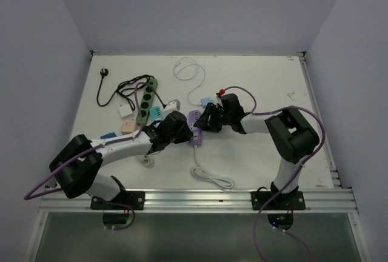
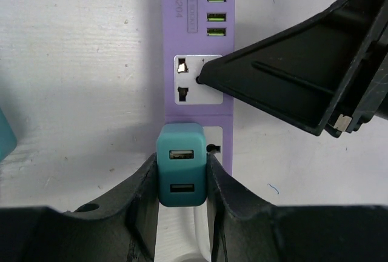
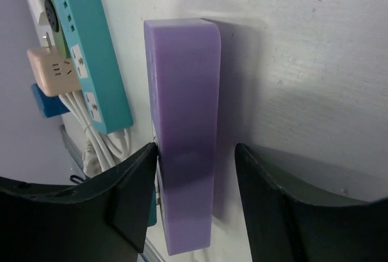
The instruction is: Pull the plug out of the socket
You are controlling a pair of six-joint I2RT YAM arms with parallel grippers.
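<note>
A purple power strip [image 1: 196, 133] lies mid-table. A teal USB charger plug [image 2: 182, 171] sits in its near socket. My left gripper [image 2: 182, 166] is shut on this plug, one finger on each side; in the top view the left gripper [image 1: 183, 130] is at the strip's left. My right gripper [image 1: 204, 121] reaches in from the right. In the right wrist view the strip [image 3: 185, 110] stands between the right gripper's [image 3: 197, 156] spread fingers: the left finger touches it, the right finger stands apart. Its fingertip [image 2: 212, 74] rests on the strip's [image 2: 197, 43] middle socket.
A teal power strip [image 3: 91, 50], a beige adapter [image 3: 51, 71] and a coiled white cable lie beside the purple strip. A green power strip [image 1: 147, 99], small adapters [image 1: 125, 110], a black cable [image 1: 112, 89] and white cables [image 1: 209, 174] lie around. Walls enclose the table.
</note>
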